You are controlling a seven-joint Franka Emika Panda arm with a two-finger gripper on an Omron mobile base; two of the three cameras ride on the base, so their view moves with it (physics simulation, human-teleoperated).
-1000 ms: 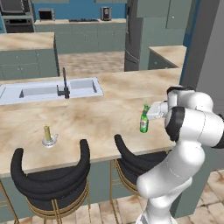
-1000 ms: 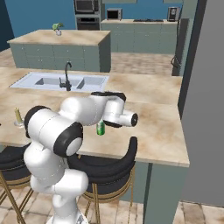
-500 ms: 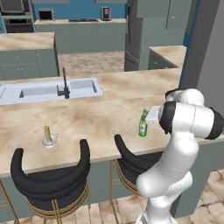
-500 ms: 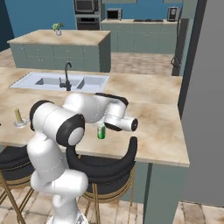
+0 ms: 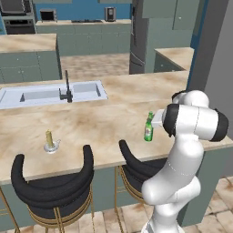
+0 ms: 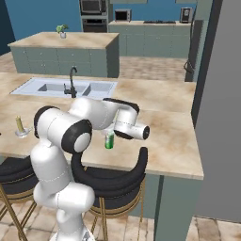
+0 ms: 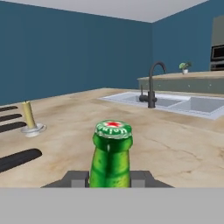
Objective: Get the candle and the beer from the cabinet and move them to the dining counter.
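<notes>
My gripper [image 7: 109, 179] is shut on the neck of the beer [image 7: 111, 154], a green bottle with a green cap, held upright between the two dark fingers [image 7: 75, 179]. From the left base view the beer [image 5: 149, 128] stands upright at the near right part of the dining counter [image 5: 100, 123], its base at or just above the marble; I cannot tell if it touches. The right base view has the beer [image 6: 109, 140] partly behind my forearm. The candle [image 5: 49, 139] [image 6: 20, 125] [image 7: 29, 117] stands in its small dish further left on the same counter. The cabinet is out of view.
An inset steel sink [image 5: 50, 93] with a black faucet [image 5: 68, 87] lies at the counter's far side. Two black-backed stools [image 5: 52, 182] [image 5: 134, 166] stand against the near edge. Bare marble lies between the candle and the beer.
The arm's upper links have swung round and the beer has sunk slightly toward the counter, still in my grip. The candle has not moved.
</notes>
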